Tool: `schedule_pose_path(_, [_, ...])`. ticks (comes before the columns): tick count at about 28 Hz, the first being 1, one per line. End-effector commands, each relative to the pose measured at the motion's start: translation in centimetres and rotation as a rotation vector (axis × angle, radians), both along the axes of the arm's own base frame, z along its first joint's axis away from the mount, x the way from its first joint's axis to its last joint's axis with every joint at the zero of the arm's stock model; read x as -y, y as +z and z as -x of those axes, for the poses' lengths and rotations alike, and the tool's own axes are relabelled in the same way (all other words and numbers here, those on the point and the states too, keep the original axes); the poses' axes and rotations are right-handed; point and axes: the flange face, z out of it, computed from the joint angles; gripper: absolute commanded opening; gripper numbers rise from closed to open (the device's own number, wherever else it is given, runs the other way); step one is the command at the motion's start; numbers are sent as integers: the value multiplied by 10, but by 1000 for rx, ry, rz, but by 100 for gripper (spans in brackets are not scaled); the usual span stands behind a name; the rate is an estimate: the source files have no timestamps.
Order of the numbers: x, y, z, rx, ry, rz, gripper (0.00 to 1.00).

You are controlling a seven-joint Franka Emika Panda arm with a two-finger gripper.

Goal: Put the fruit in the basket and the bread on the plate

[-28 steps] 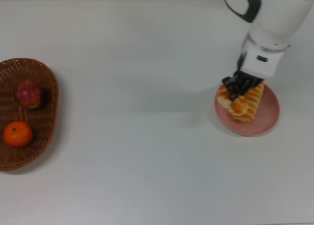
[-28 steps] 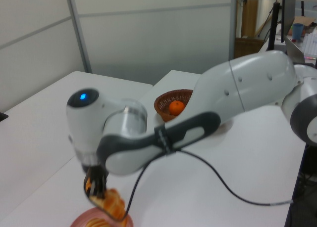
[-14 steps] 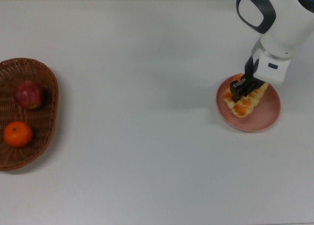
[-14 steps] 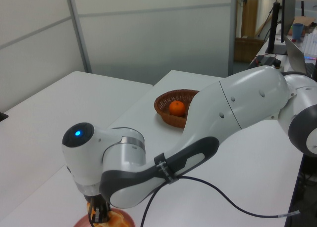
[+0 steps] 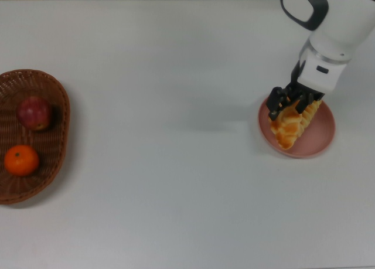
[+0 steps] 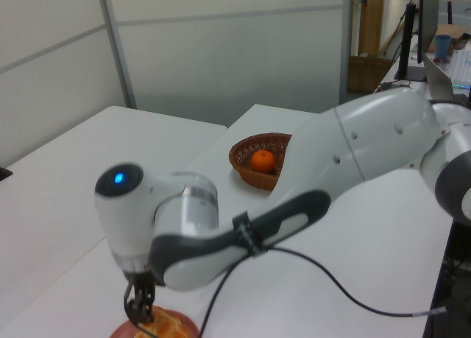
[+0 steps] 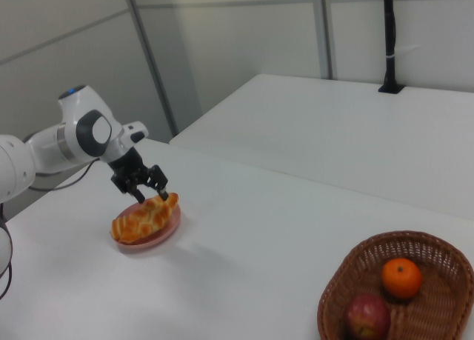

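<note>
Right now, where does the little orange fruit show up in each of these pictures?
Top view: the orange lies low at the top view's left edge.
Left view: upper middle.
Right view: lower right.
Shared landmark: the brown wicker basket holding it.

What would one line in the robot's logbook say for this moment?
gripper: open, just above bread | bread: on plate | apple, tangerine: in basket

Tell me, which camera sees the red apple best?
The top view: the apple lies fully in sight in the basket, beside the tangerine. The right view shows it near the bottom edge. In the left view, the robot arm hides it.
</note>
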Motion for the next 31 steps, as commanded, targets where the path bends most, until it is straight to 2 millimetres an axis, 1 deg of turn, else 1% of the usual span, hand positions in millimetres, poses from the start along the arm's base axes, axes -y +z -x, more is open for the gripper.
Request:
schedule_pose_path(1, [37, 58, 8, -12, -82, -53, 100])
schedule_pose_path(3, [53, 76, 9, -25, -109, -56, 100])
schedule_pose_path(4, [65, 93, 13, -37, -128, -54, 100])
schedule_pose_path(7, [88, 115, 18, -59, -147, -48, 100])
schedule_pose_path(8, [106, 129, 19, -73, -167, -51, 100])
schedule_pose_path(12, [150, 158, 24, -117, -197, -74, 100])
schedule_pose_path(13, [173, 169, 27, -143, -196, -79, 100])
schedule_pose_path(15, [195, 177, 29, -161, -196, -81, 100])
schedule_pose_path(17, [214, 184, 31, -180, -199, -79, 100])
schedule_pose_path(18, [232, 188, 34, -205, -201, -73, 100])
schedule_pose_path(19, [241, 188, 35, -223, -201, -68, 100])
schedule_pose_path(20, [249, 187, 36, -241, -199, -63, 100])
schedule_pose_path(21, [266, 185, 35, -265, -204, -59, 100])
schedule_pose_path(25, [303, 180, 29, -277, -246, -73, 100])
schedule_pose_path(26, [325, 177, 26, -282, -270, -94, 100])
schedule_pose_path(28, [346, 174, 23, -288, -276, -115, 100])
schedule_pose_path(30, [362, 172, 22, -294, -272, -135, 100])
schedule_pose_path(31, [375, 171, 21, -297, -271, -146, 100])
